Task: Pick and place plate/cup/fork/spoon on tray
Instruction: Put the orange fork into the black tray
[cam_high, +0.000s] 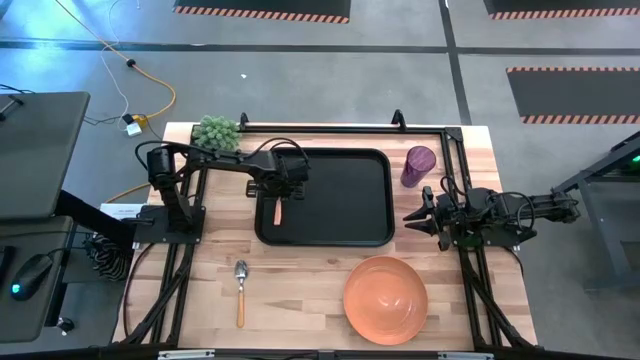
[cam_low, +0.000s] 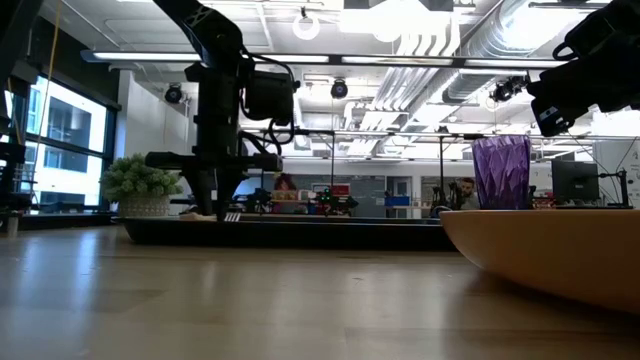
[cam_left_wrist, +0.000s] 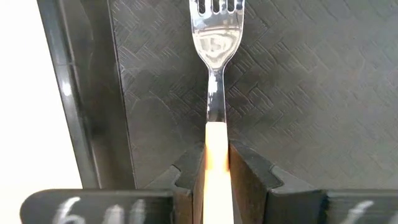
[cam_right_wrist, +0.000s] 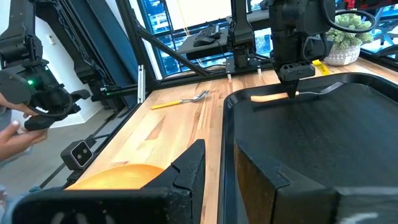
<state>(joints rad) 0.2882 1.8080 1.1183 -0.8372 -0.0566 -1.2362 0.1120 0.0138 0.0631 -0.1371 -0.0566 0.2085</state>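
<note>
The black tray (cam_high: 325, 197) lies at the table's middle. My left gripper (cam_high: 284, 192) stands over the tray's left part, shut on the fork (cam_left_wrist: 216, 37), whose tines point toward the far edge. The fork also shows in the right wrist view (cam_right_wrist: 323, 89). The spoon (cam_high: 240, 290) lies on the wood near the tray's near-left corner. The orange plate (cam_high: 386, 298) rests on the table near the front edge. The purple cup (cam_high: 418, 166) stands upright right of the tray. My right gripper (cam_high: 418, 213) is open and empty at the tray's right edge. My left gripper pinches the fork's orange handle (cam_left_wrist: 216, 140) between its two fingers, close to the metal neck. The fingers come from above, pointing down, and lie across the fork. The fork sits level, low over the tray floor; whether it touches the floor I cannot tell.
A small potted plant (cam_high: 216, 132) stands at the table's far left corner. A black frame rail (cam_high: 330, 130) runs along the far edge. A person's hand (cam_right_wrist: 12, 140) shows beyond the table in the right wrist view. Bare wood lies between the spoon and the plate.
</note>
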